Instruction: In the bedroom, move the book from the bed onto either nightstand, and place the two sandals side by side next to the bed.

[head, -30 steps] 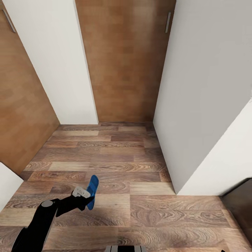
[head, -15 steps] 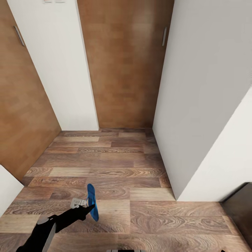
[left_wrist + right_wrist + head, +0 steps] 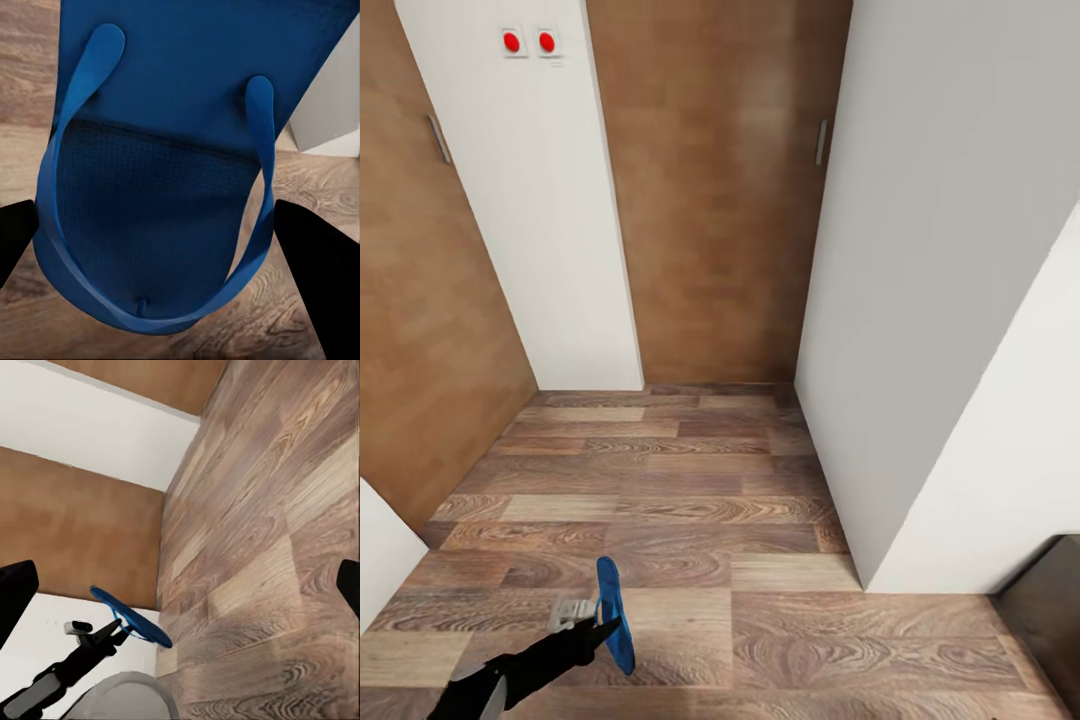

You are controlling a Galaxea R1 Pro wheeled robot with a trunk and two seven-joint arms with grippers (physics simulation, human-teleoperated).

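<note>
Head view: left gripper [image 3: 600,628] at 7 o'clock, low in frame, fingers closed across the strap of 1 blue sandal [image 3: 614,614], sandal held on edge above the plank floor [image 3: 760,520]. Ahead at 12 o'clock a wood door [image 3: 720,190]; a second door [image 3: 420,320] at 9 o'clock; white walls [image 3: 940,300] on both sides, 2 red dots at 11 o'clock on the wall panel. Likely the robot is in transit with the sandal. Risk: grip is on the two sides of the sandal's strap, so it could twist or slip out during base travel; narrow passage, so the extended arm or sandal could clip a wall corner. Arm cut off at the frame bottom; dark object at 4 o'clock cut off, cannot tell what it is. Left wrist view: sandal [image 3: 180,165] strap side toward camera, between the 2 black fingers [image 3: 319,277] at each side; contact points themselves in view, fingertips on the strap's left and right sides. Right wrist view: right gripper's fingertips [image 3: 15,596] sit far apart at the frame edges, nothing between them, just floor [image 3: 255,532]; left arm with sandal [image 3: 131,619] at 8 o'clock, pale rounded robot part below it. Bed, book, nightstand and the 2nd sandal are somewhere out of frame, so the remaining route is unknown.
</note>
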